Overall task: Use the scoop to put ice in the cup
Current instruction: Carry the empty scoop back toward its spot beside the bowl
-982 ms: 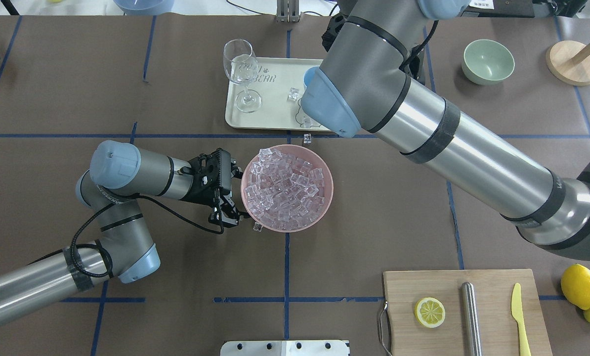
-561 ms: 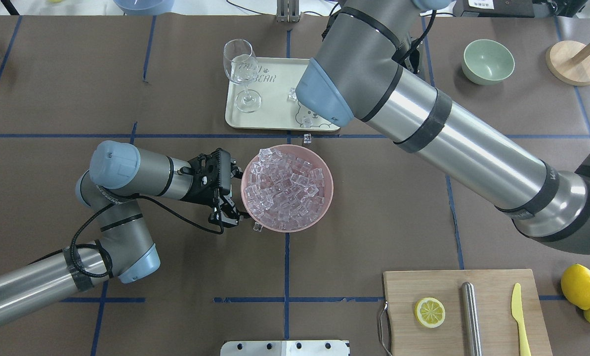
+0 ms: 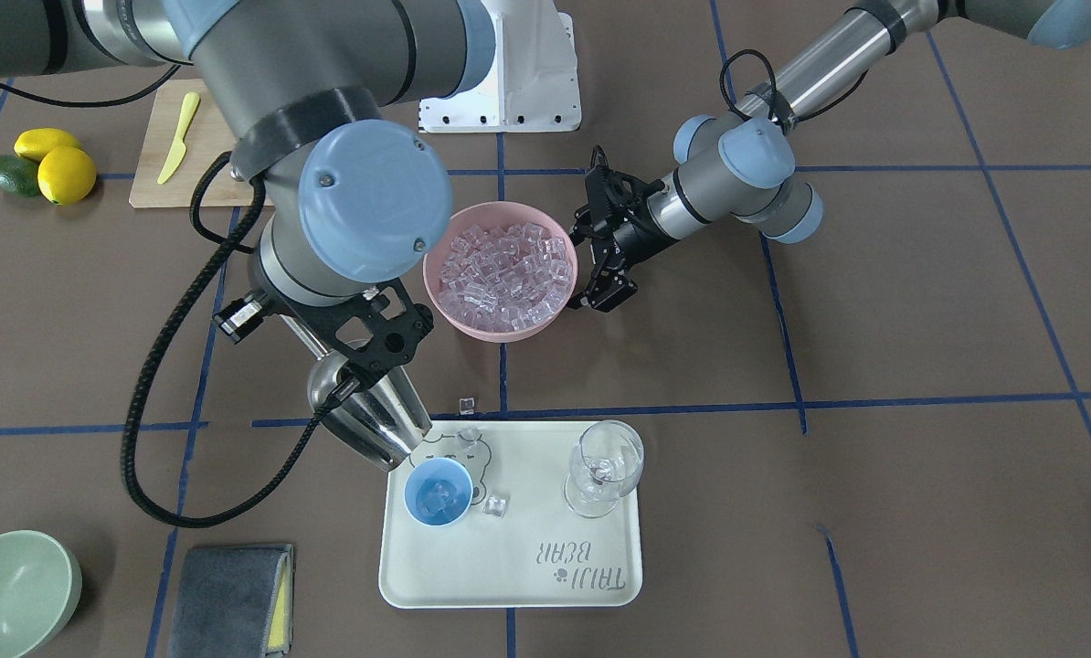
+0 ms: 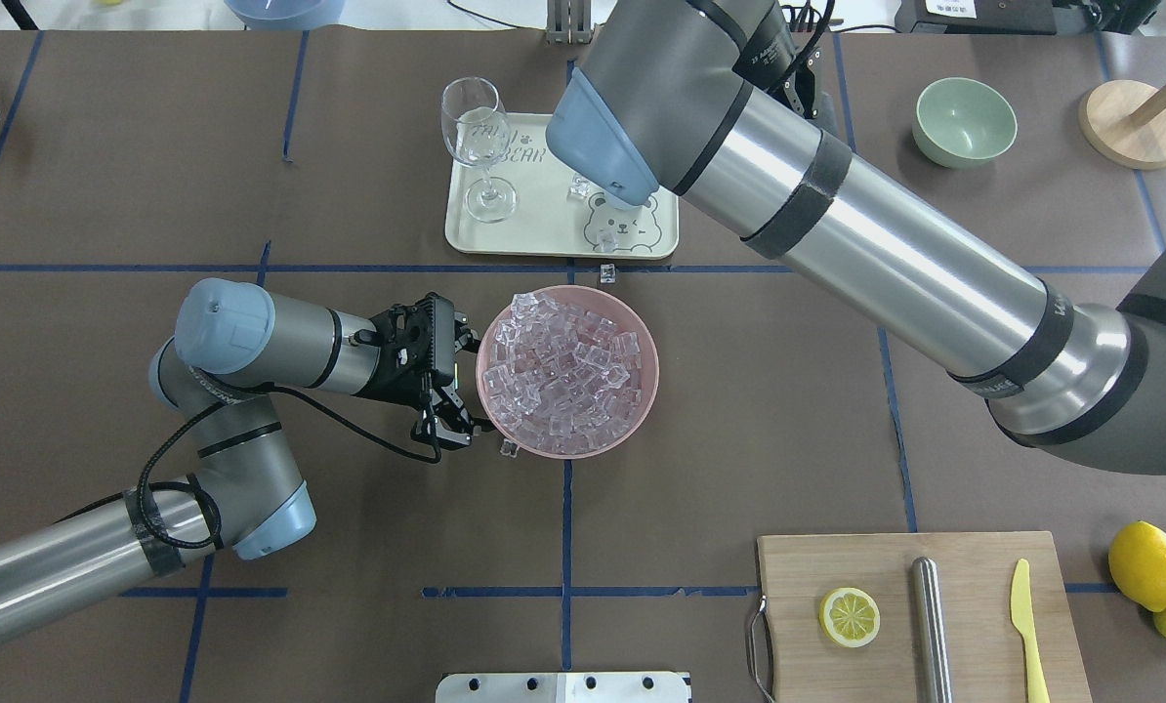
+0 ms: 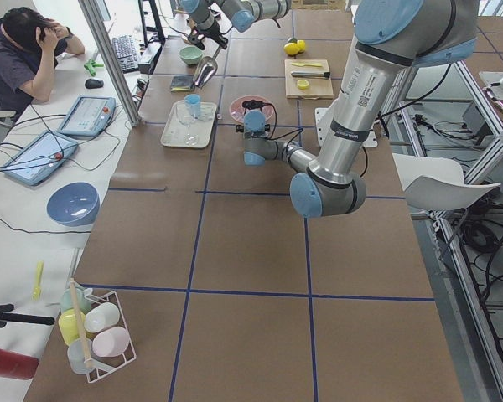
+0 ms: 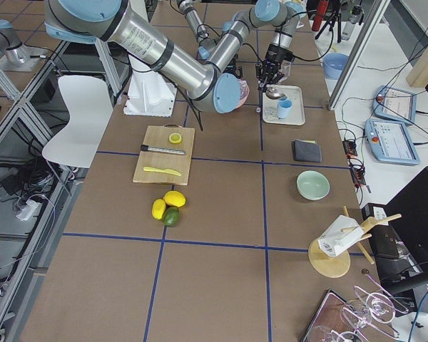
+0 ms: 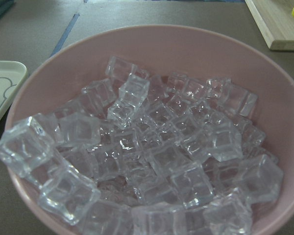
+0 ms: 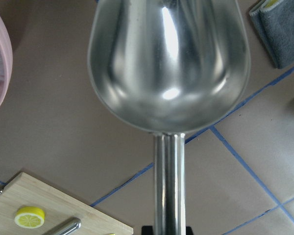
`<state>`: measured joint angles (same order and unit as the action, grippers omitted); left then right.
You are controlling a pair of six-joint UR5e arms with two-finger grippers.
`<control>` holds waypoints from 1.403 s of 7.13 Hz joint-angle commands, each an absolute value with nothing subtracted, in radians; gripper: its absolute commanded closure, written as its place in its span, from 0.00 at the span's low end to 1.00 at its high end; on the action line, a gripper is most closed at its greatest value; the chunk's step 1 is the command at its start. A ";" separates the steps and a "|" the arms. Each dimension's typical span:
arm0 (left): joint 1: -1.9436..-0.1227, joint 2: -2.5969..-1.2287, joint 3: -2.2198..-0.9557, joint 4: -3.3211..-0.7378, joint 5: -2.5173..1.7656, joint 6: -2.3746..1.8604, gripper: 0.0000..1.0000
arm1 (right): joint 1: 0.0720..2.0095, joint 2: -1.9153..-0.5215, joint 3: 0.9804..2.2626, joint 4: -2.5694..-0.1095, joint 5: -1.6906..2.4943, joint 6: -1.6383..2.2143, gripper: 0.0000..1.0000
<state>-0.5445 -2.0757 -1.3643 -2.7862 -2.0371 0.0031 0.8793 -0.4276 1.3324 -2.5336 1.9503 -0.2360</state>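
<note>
The steel scoop (image 3: 370, 413) is held by its handle in my shut right gripper (image 3: 360, 363). It tilts mouth-down, just beside the light-blue cup (image 3: 438, 491) on the tray (image 3: 527, 576). In the right wrist view the scoop's trough (image 8: 169, 63) is empty. The cup holds a few ice cubes. Many ice cubes (image 4: 563, 376) fill the pink bowl (image 4: 646, 391). My left gripper (image 4: 464, 384) is open, its fingers against the bowl's left rim. In the overhead view my right arm hides the cup and the scoop.
A wine glass (image 3: 605, 466) stands on the tray. Loose cubes lie on the tray (image 3: 495, 505) and the table (image 3: 465, 403). A green bowl (image 3: 11, 589) and a grey cloth (image 3: 230, 599) lie nearby. A cutting board (image 4: 974, 552) carries a lemon slice, a cylinder and a knife.
My right arm has swung left and farther over the tray, and its wrist now covers the cup in the overhead view. The left arm and the pink bowl have not moved.
</note>
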 commanded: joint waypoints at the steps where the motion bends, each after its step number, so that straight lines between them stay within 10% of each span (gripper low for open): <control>1: -0.543 -2.075 -1.365 -2.787 -2.039 0.003 0.00 | 0.935 -0.454 1.341 -2.525 2.034 -0.222 1.00; 10: -0.545 -2.074 -1.370 -2.787 -2.037 0.002 0.00 | 0.887 -1.231 2.149 -2.127 2.195 0.656 1.00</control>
